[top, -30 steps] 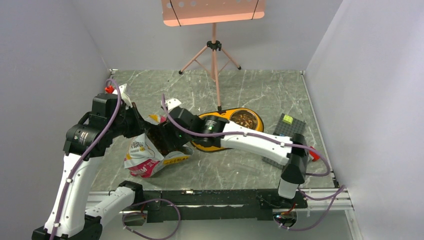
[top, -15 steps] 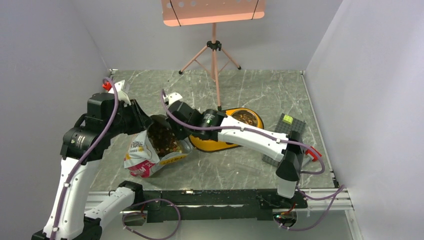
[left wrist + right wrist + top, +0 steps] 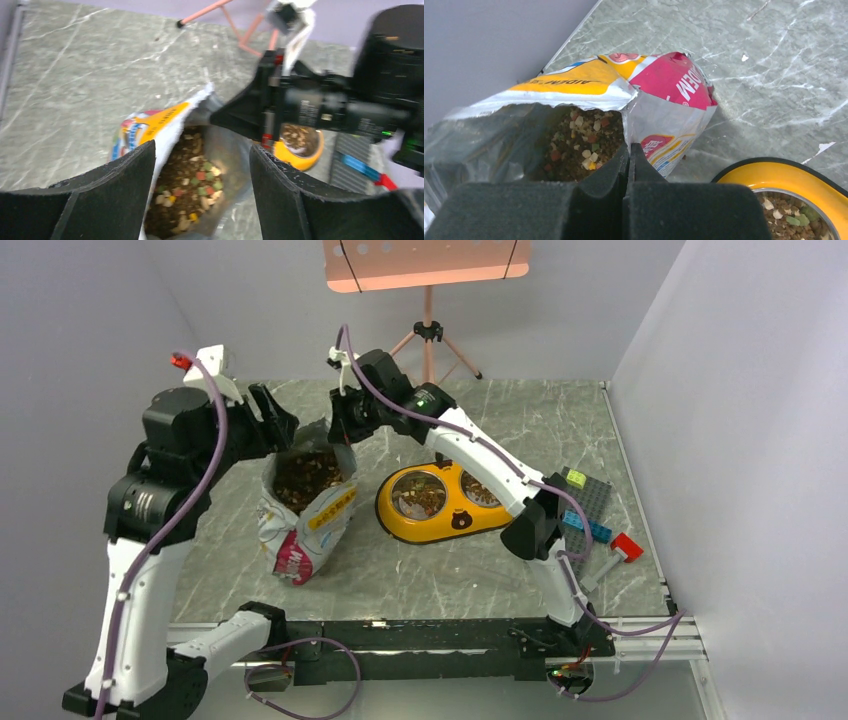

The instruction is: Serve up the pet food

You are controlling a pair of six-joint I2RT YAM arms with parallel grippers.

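The white-and-yellow bag point(image 3: 300, 530) stands upright with its mouth open, and the pet food point(image 3: 303, 477) fills it near the top as brown kibble with coloured bits. My right gripper point(image 3: 341, 432) is shut on the far right rim of the bag point(image 3: 664, 85), its tips point(image 3: 629, 149) pinching the foil edge beside the kibble point(image 3: 579, 142). My left gripper point(image 3: 281, 428) hangs open at the bag's left rim. In the left wrist view it point(image 3: 202, 167) straddles the kibble point(image 3: 187, 187) with nothing between its fingers point(image 3: 112, 192). More kibble point(image 3: 420, 498) lies in the yellow feeder point(image 3: 452, 525).
The yellow double-bowl feeder point(image 3: 784, 175) sits just right of the bag. A dark baseplate point(image 3: 578, 502) with coloured bricks and a red piece point(image 3: 627, 545) lie at the right. A pink music stand point(image 3: 427, 340) is at the back. Grey walls close in on the left and right.
My left gripper has opened and let go of the bag. The right gripper has shut on the rim and risen toward the back, so the bag has gone from tilted to upright.
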